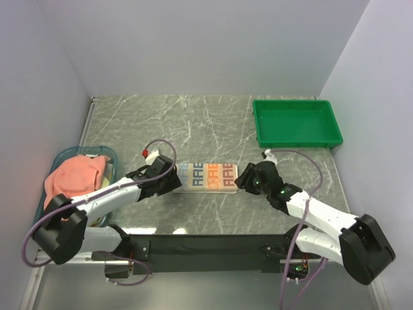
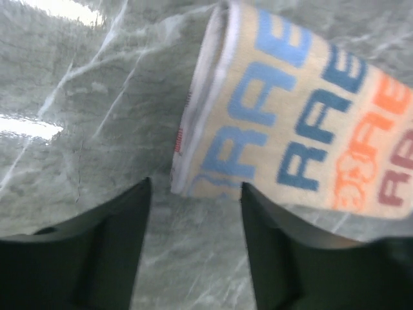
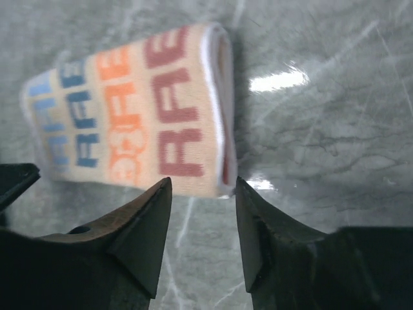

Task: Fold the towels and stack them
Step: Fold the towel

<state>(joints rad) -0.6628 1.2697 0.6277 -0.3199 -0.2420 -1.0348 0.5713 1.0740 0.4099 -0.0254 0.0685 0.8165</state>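
Pink towel (image 1: 76, 175) heaped in blue basket (image 1: 111, 154); green tray (image 1: 298, 141) far right.

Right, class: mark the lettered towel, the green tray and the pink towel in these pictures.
lettered towel (image 1: 208, 176): top view, middle of its upper face.
green tray (image 1: 298, 141): top view, its near wall.
pink towel (image 1: 74, 174): top view, middle of the heap.

Soft terry-cloth towel (image 1: 205, 177) on glossy marbled grey table (image 1: 193, 123); shiny green plastic tray (image 1: 297, 123)
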